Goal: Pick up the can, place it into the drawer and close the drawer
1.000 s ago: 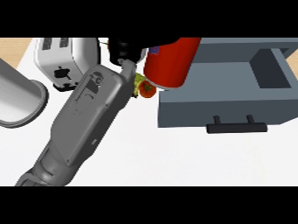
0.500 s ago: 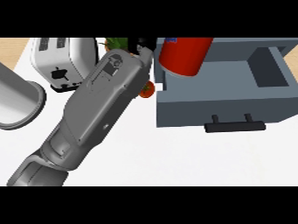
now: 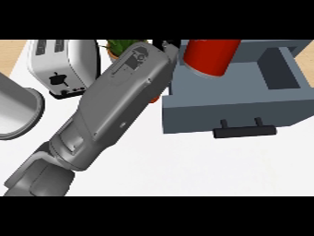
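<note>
Nearest, a grey forearm point(image 3: 105, 120) rises from the lower left edge toward one o'clock across the white counter top point(image 3: 186, 170). At nine o'clock a pale grey cylinder with a round base shows. Right of centre sits the open grey box-shaped drawer point(image 3: 234, 108), its black bar handle point(image 3: 244, 131) facing the near side. Farther off, at about twelve o'clock, the black right hand point(image 3: 167, 46) is mostly hidden behind the wrist; only a sliver of dark finger shows just left of the glossy red cylindrical can point(image 3: 210, 56), touching its side. Whether the fingers wrap the can cannot be told. The can stands tilted over the drawer's far left corner. At eleven o'clock stands a silver two-slot toaster point(image 3: 64, 64), with a green leafy plant point(image 3: 122, 46) beside it.
</note>
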